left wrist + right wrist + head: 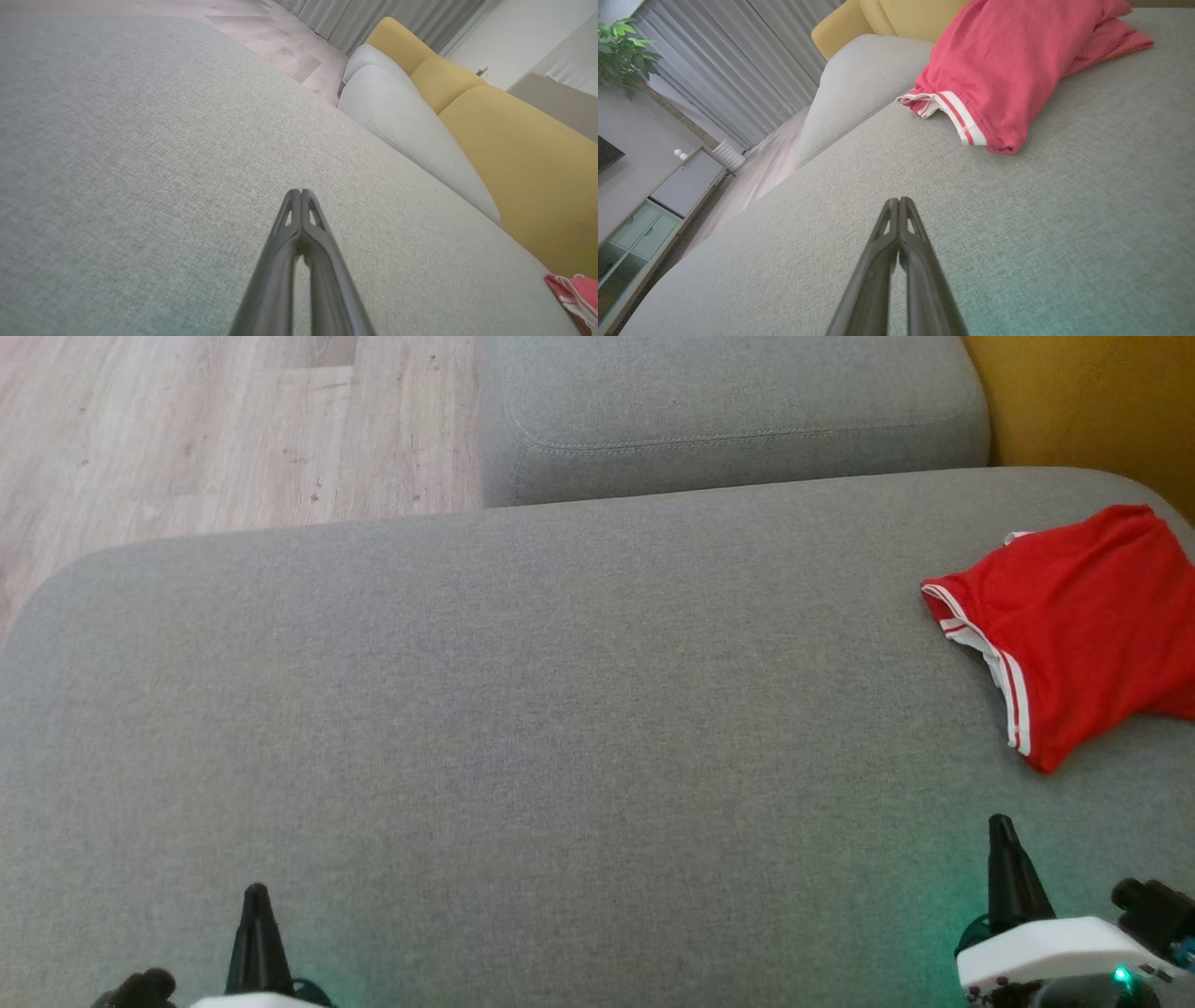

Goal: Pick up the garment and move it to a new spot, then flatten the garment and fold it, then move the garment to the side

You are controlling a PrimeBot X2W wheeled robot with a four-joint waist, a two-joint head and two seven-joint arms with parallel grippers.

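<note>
The garment [1083, 616] is red with white-striped trim and lies in a folded heap at the right edge of the grey sofa seat [523, 709]. In the right wrist view the garment [1017, 70] sits ahead and to the right of my right gripper [899, 200], apart from it. A corner of the garment [574, 289] peeks in at the lower right of the left wrist view. My right gripper [1001, 823] is shut and empty, below the garment. At the lower left, over bare cushion, my left gripper [256, 892] is shut and empty, its tips [300, 192] pressed together.
A second grey cushion [728, 411] lies beyond the seat, with yellow upholstery [1092, 401] at the far right. Wooden floor [187, 429] lies past the seat's far left edge. A cabinet [654, 210] and curtains [738, 60] stand in the room beyond.
</note>
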